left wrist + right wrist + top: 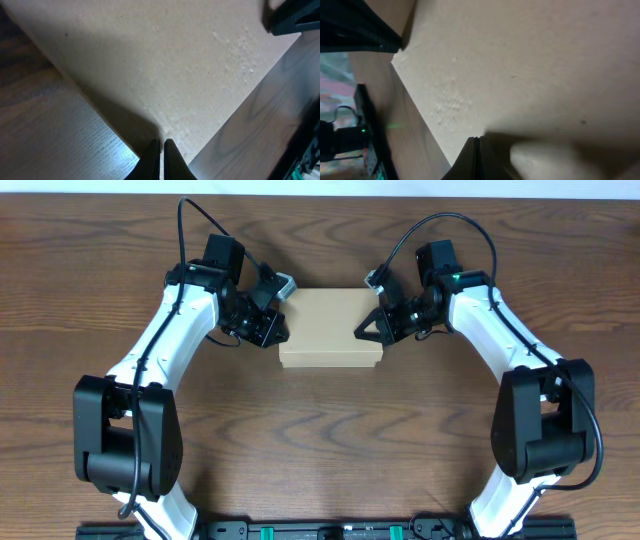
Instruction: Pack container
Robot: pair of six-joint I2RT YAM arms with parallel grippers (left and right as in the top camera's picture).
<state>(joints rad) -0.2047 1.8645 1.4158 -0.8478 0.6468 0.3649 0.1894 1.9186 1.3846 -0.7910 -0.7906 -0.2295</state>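
The container (331,328), a plain tan cardboard box with its lid down, lies at the middle of the wooden table. My left gripper (281,330) is shut, its tips at the box's left edge. Shut as well, my right gripper (362,332) rests at the box's right side over the lid. In the left wrist view the closed black fingers (161,145) point onto the tan lid (165,60). The right wrist view shows its closed fingers (476,142) against the same lid (530,65). Nothing is between either pair of jaws.
Brown wood-grain tabletop (320,450) surrounds the box on all sides. Both white arms (160,350) reach in from the near corners, with black cables looping above them. A black rail (320,530) runs along the front edge.
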